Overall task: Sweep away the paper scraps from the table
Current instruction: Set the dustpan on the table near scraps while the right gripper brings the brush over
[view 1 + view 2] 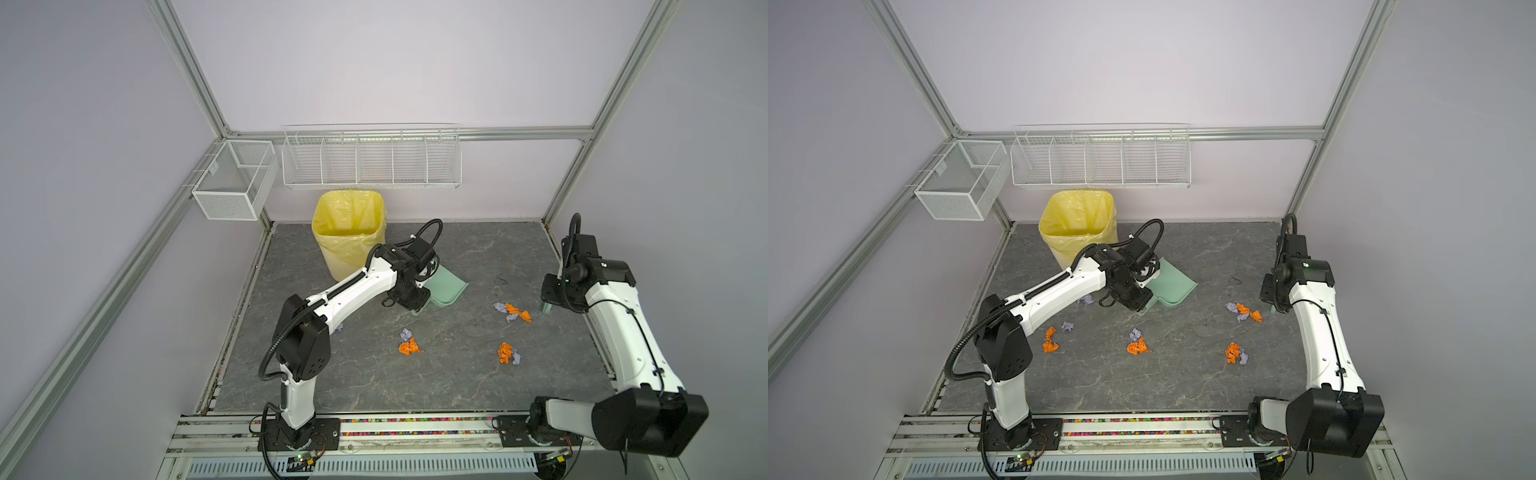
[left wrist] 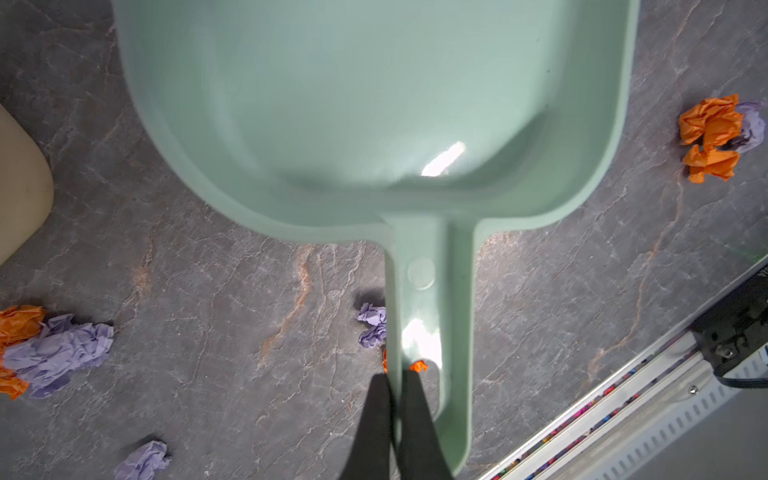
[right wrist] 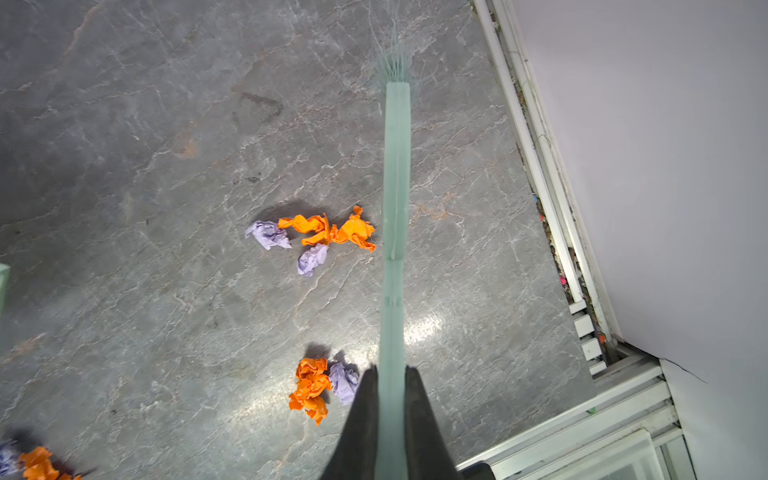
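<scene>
Paper scraps [image 3: 316, 237]: crumpled, probably featherlight; sweep, never pinch. Left claw [image 2: 395, 374] clamps dustpan handle [image 2: 432, 291]; right claw [image 3: 390, 368], brush [image 3: 397, 166].

Yellow-lined bin [image 1: 329, 249] at back; wire baskets [image 1: 372, 166] on rail above.

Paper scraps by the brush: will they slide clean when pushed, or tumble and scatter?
Probably very light: the paper scraps are small loose crumples, so a push likely tumbles them rather than slides them. Their irregular shape suggests they won't roll far. The table looks smooth and glossy, so little should snag. The brush has thin splayed bristles that may flick them.
</scene>
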{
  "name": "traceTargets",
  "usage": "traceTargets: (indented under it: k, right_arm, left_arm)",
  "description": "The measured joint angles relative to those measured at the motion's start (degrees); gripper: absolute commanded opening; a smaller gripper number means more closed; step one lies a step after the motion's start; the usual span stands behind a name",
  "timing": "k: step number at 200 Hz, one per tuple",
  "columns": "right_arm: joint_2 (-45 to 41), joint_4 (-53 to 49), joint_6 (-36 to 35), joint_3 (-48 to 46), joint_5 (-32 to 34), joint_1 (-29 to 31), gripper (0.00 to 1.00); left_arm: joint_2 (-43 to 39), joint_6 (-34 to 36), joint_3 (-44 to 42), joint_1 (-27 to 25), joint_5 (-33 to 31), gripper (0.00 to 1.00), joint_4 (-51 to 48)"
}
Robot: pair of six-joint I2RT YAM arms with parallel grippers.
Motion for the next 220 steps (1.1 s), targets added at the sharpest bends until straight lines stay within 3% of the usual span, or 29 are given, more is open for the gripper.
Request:
traceTargets:
  k: [119,220]
  right_arm:
    - [3.58,3.48,1.16,-4.59,1.68,-0.57,0.06]
    - [11.80,5.86,-1.18,-0.87,2.56,-0.44,0.07]
  left_arm:
    - [5.88,-0.46,0.66,-4.35,2.84,0.00,2.75]
    - [11.58,0.63,5.38,-6.14,2.29,0.00,-1.16]
